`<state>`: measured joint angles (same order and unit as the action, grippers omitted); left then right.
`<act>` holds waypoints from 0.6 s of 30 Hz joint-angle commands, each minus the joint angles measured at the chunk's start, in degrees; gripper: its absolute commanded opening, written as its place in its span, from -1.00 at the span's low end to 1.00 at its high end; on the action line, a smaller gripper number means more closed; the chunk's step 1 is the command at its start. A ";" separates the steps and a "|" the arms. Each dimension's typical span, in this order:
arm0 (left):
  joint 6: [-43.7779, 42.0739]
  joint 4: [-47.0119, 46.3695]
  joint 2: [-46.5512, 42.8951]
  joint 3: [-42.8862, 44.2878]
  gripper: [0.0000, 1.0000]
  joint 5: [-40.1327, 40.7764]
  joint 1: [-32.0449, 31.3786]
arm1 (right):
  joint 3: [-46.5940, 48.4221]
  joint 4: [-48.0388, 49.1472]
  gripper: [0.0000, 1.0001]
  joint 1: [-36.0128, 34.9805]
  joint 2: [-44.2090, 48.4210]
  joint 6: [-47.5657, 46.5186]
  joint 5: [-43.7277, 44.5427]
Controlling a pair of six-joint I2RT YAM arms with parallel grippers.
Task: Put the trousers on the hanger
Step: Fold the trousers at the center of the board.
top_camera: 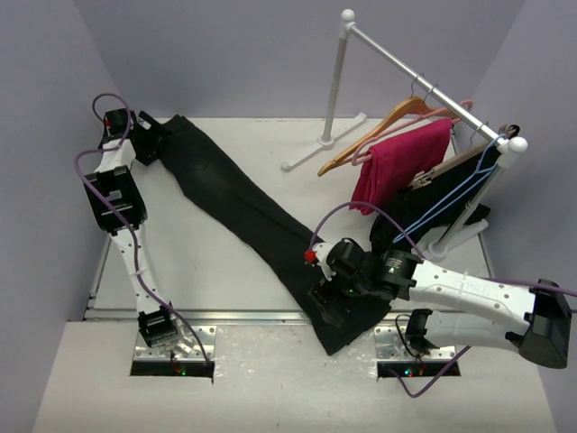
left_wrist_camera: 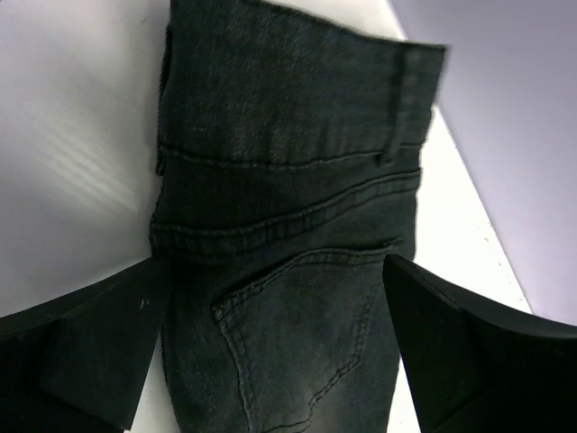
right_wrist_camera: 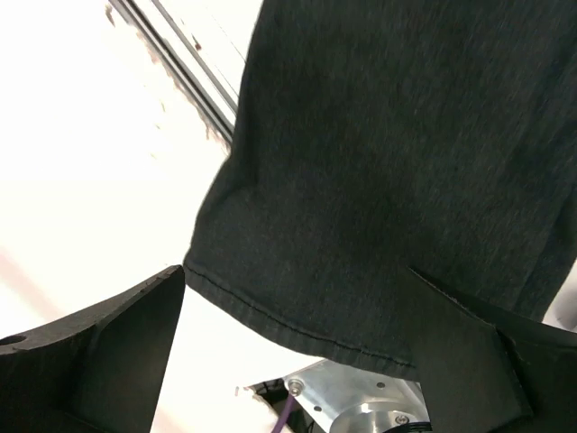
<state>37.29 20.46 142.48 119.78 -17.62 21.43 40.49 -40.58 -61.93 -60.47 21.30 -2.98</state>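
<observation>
- Both sets of jaws stand wide apart and hold nothing.
- The left gripper (left_wrist_camera: 273,302) hangs over the top end of the trousers (top_camera: 243,207), one finger on each side of the cloth. Its wrist view shows the waistband (left_wrist_camera: 297,54) towards 12 o'clock and a stitched back pocket (left_wrist_camera: 297,334) between the fingers.
- The right gripper (right_wrist_camera: 293,298) is low over the other end. The hem (right_wrist_camera: 297,329) runs across between its fingers. From this angle it is hard to say whether either finger touches the cloth.
- In the top view the trousers lie flat on the table (top_camera: 207,262) in one long diagonal band, from 10 o'clock down to 5 o'clock. The leg end passes over the table's near edge.
- The hanger (top_camera: 388,122) hangs by its hook from the rail (top_camera: 424,86) at 2 o'clock, well apart from the trousers.
- Just beside the hanger, towards 3 o'clock, a pink garment (top_camera: 401,167) hangs from the same rail. Past it are a black garment (top_camera: 424,203) and a blue hanger (top_camera: 460,194).
</observation>
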 commanded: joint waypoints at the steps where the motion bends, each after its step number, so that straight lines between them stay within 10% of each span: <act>1: 0.25 -4.27 0.30 1.97 1.00 1.08 0.01 | -0.94 1.56 0.98 0.14 0.79 -0.47 -1.68; 8: 0.94 3.35 11.06 13.98 1.00 2.76 0.36 | -0.06 2.09 0.98 0.23 0.18 -1.87 -1.77; 18: -3.68 -1.39 -1.73 2.43 1.00 5.03 1.95 | 1.89 2.38 0.98 0.23 -6.23 -4.48 0.37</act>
<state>36.35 19.26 145.56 123.67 -13.99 22.04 39.43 -39.51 -61.93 -63.89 18.86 -3.92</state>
